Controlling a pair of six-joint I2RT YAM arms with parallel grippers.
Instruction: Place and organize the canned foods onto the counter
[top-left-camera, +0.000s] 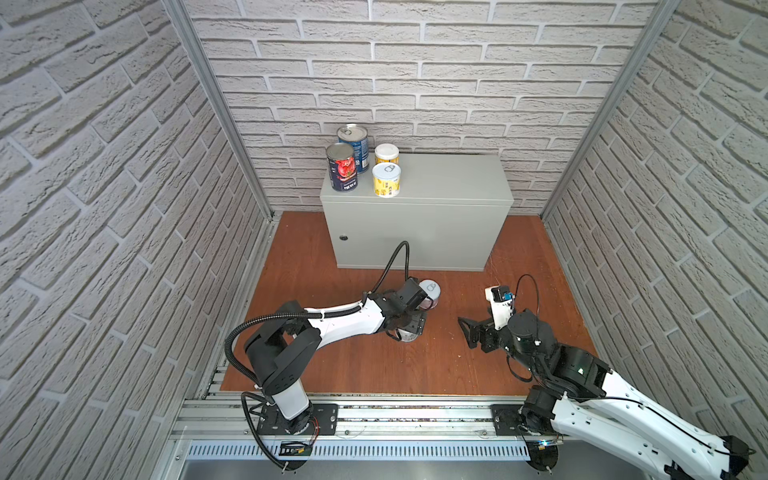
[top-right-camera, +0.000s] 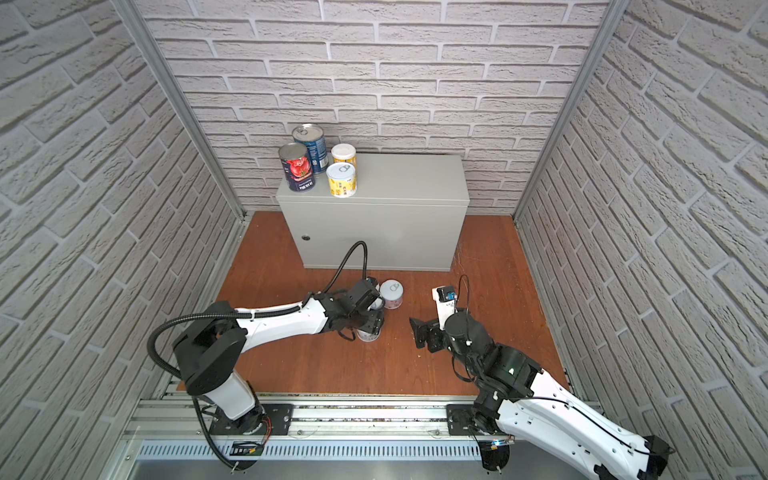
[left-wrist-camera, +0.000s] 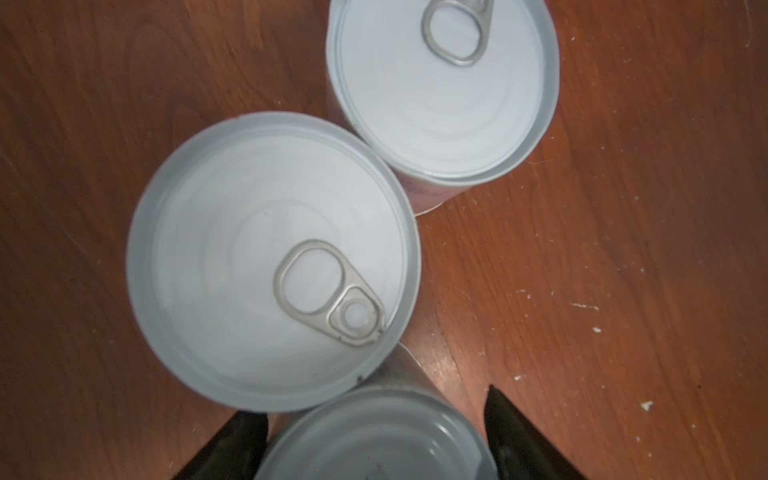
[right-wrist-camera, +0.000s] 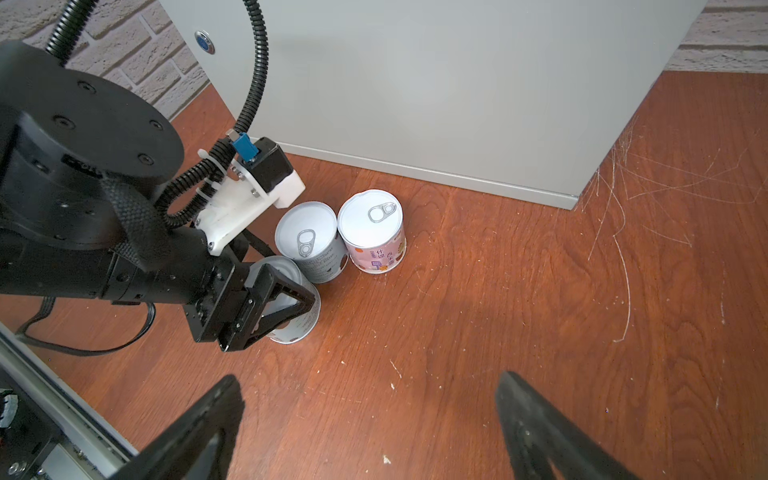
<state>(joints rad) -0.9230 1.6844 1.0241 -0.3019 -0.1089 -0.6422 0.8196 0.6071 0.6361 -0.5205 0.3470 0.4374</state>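
Mid-floor (right-wrist-camera: 498, 291), a pale can (right-wrist-camera: 307, 322) is clasped at its sides by the left gripper (left-wrist-camera: 370, 415). The right gripper (right-wrist-camera: 369, 379) is held wide open and empty, nearer the floor's right edge.

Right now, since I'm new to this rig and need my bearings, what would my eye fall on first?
A tomato can, a blue can and two yellow cans crowd the left end of the grey counter. On the wooden floor before it stand a pink can, a pale can and a second pale can, which the left gripper straddles. The right gripper hangs open and empty nearby.
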